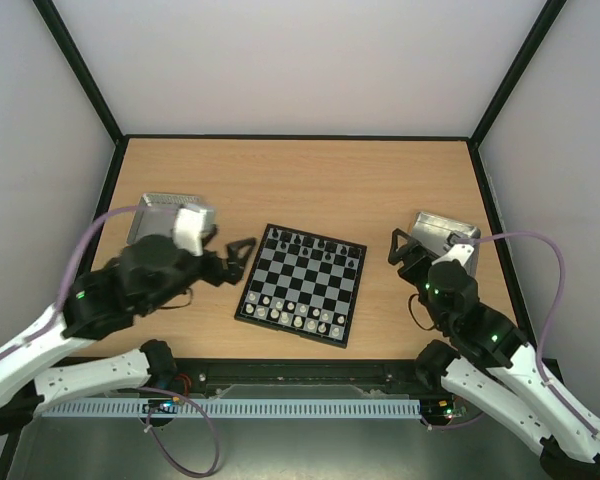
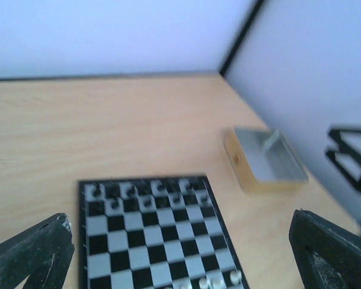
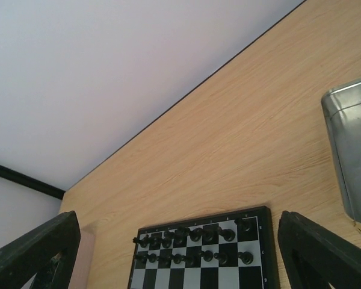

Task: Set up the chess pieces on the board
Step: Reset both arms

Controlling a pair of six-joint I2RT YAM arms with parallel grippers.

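The board [image 1: 305, 280] lies at the table's middle. Black chess pieces [image 1: 312, 246] fill its two far rows and cream-white ones [image 1: 295, 316] stand along its near rows. My left gripper [image 1: 242, 250] hangs open just left of the board's far corner, with nothing between its fingers. My right gripper [image 1: 398, 246] is open right of the board, also with nothing in it. The left wrist view looks over the board [image 2: 150, 241], with black pieces [image 2: 144, 195] far and white ones [image 2: 219, 280] near, framed by the left gripper [image 2: 180, 259]. In the right wrist view the black pieces [image 3: 192, 244] sit between the right gripper's [image 3: 177, 259] fingers [image 3: 325, 253].
A shiny metal tray [image 1: 168, 213] sits behind the left arm. A second tray [image 1: 445, 230] sits behind the right gripper and shows in both wrist views [image 2: 268, 159] [image 3: 352, 156]. Black frame posts and pale walls close in the table.
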